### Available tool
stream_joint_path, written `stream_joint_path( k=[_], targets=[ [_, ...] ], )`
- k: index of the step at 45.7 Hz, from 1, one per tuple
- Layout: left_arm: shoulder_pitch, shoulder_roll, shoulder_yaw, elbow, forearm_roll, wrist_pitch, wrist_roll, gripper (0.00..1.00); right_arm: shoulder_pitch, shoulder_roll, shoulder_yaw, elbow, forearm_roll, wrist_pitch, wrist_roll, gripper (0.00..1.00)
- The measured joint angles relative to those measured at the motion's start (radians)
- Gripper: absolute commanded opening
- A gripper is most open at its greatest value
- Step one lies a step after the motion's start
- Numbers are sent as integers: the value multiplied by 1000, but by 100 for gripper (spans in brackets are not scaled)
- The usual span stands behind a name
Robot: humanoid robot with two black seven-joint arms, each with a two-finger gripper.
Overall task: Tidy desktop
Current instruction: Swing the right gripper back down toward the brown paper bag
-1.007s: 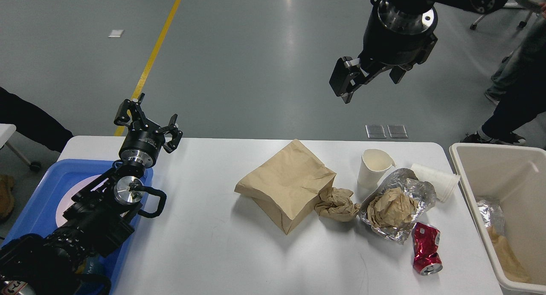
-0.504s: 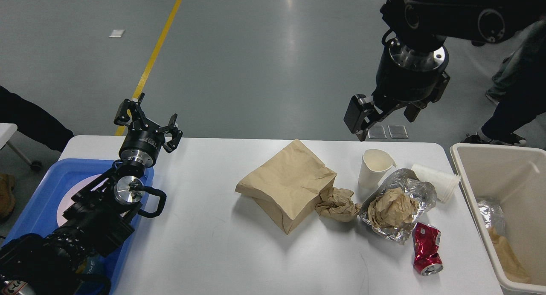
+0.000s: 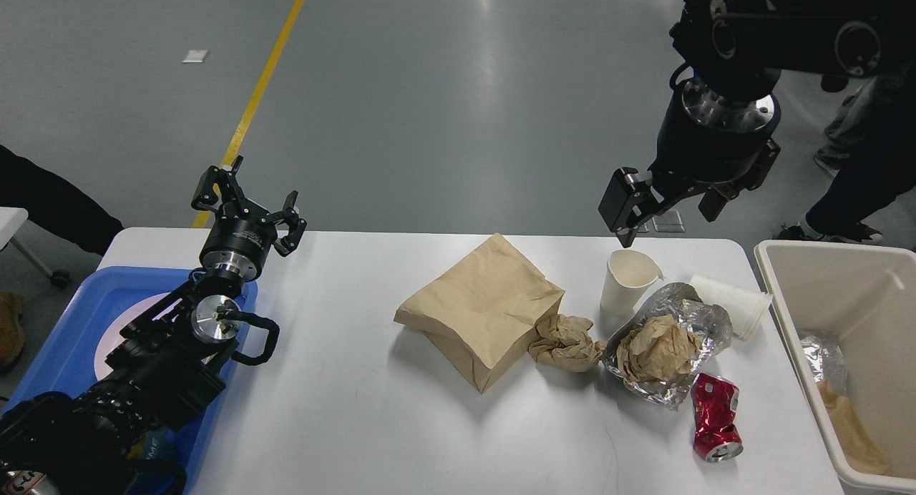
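Spanning white, the desktop (image 3: pixel 343 423) holds litter.

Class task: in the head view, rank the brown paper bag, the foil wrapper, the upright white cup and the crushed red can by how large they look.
1. brown paper bag
2. foil wrapper
3. upright white cup and crushed red can: these look about alike, and the can lies nearer the camera, so I leave them unranked.
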State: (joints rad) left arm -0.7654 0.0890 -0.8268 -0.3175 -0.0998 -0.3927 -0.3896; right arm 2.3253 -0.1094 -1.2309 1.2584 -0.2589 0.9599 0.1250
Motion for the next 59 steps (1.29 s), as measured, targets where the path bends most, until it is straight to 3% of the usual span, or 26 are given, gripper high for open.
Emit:
stream_joint_path(
  k=[16, 37, 47, 52, 59],
  targets=[
    [1, 0, 0, 0, 0, 0, 0, 96, -29, -49, -268, -25, 284, 0, -3, 100],
    [1, 0, 0, 0, 0, 0, 0, 96, -101, -39, -279, -8, 246, -6, -3, 100],
    [1, 0, 0, 0, 0, 0, 0, 96, -194, -30, -273, -3, 331, -320, -9, 100],
    [1, 0, 0, 0, 0, 0, 0, 96, -213, -82, -278, -3, 441, -381, -49, 100],
    [1, 0, 0, 0, 0, 0, 0, 96, -230, -137, -280, 37, 585, -348, -151, 100]
  ],
)
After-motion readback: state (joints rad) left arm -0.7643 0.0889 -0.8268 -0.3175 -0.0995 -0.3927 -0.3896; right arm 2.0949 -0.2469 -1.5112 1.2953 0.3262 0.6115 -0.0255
